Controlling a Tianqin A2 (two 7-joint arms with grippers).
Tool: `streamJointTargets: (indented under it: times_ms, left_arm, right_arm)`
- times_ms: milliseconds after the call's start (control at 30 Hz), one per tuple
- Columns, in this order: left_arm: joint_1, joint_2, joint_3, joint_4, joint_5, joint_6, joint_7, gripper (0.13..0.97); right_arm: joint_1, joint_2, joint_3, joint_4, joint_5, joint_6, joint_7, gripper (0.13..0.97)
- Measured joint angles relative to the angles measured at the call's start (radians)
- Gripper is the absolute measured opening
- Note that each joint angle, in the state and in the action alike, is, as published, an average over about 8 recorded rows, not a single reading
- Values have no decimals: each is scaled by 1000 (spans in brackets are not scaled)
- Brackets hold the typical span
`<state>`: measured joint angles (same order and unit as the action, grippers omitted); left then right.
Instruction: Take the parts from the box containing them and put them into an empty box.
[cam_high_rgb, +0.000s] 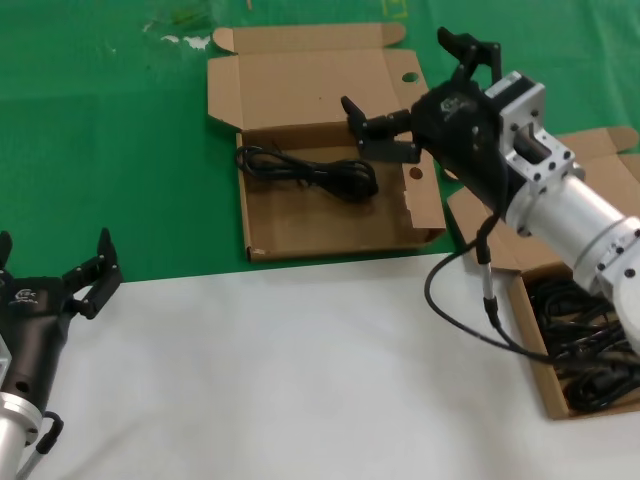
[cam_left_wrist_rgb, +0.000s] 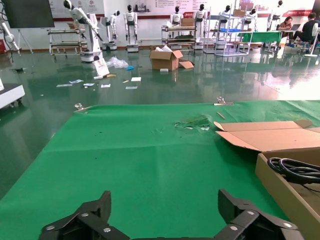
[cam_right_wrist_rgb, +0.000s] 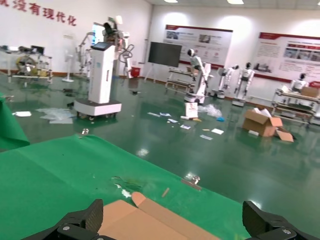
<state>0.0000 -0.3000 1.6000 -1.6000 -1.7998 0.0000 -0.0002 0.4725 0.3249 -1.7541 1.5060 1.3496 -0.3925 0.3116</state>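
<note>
The holed box lies open at the middle of the green mat, with round holes in its lid flap and side wall. One black power cord rests inside it near the lid hinge. My right gripper hovers open and empty above that box's right side; the right wrist view shows only the lid flap below the gripper. The box with the other parts sits at the right, holding several tangled cords, partly hidden by my right arm. My left gripper is parked open at the lower left.
The front half of the table is white, the back half a green mat. In the left wrist view the open gripper faces across the mat, with the holed box's wall and its cord off to one side.
</note>
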Motion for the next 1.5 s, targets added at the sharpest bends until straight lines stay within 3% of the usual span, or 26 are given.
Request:
streamJointTargets:
  times_ms: [200, 500, 900, 1500]
  left_arm:
    - [0, 0, 0, 0, 0, 0, 0, 789]
    - [0, 0, 0, 0, 0, 0, 0, 909]
    - [0, 0, 0, 0, 0, 0, 0, 963]
    - [0, 0, 0, 0, 0, 0, 1, 966]
  right_arm:
    - [-61, -3, 20, 12, 58, 51, -40, 966]
    - [-151, -8, 49, 30, 144, 125, -99, 966]
    - [-272, -14, 89, 54, 259, 226, -179, 966]
    - [-439, -23, 143, 87, 418, 364, -289, 966]
